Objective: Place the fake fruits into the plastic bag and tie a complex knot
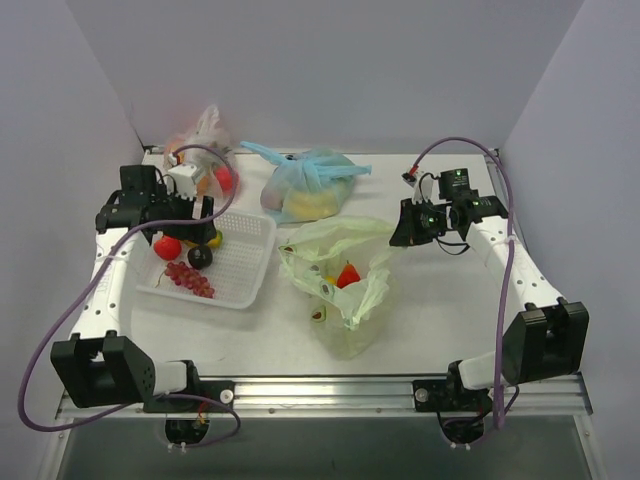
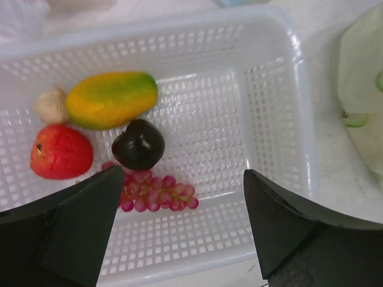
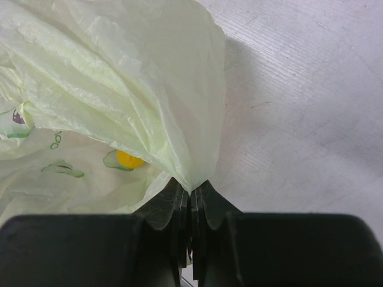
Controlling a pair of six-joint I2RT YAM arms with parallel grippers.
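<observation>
While your right gripper was pinched shut on a fold of the plastic bag, your left gripper hung over the white basket with its jaws spread wide and nothing in them. The step in hand looked like picking up the next fruit. The grape bunch lay under the gap, so I think it was the easy one to take. To do it well you needed to go straight down, put one finger on each long side of the bunch, and close slowly, because a bumpy bunch could slip out. The dark round fruit sat just beside the grapes, so you had to miss it or it might get pushed. You also needed the other arm to hold the bag mouth up, so the fruit could drop in and not land on the table.

The basket held five things: the grapes, the dark round fruit, a red fruit, a yellow and green fruit and a small pale piece just beside it. The pale green bag lay in the middle of the table, just beside the basket. In it you could see a red piece with a green top, and a small yellow fruit showed through the plastic. At the back sat a knotted blue bag and a clear bag, each with fruit inside
</observation>
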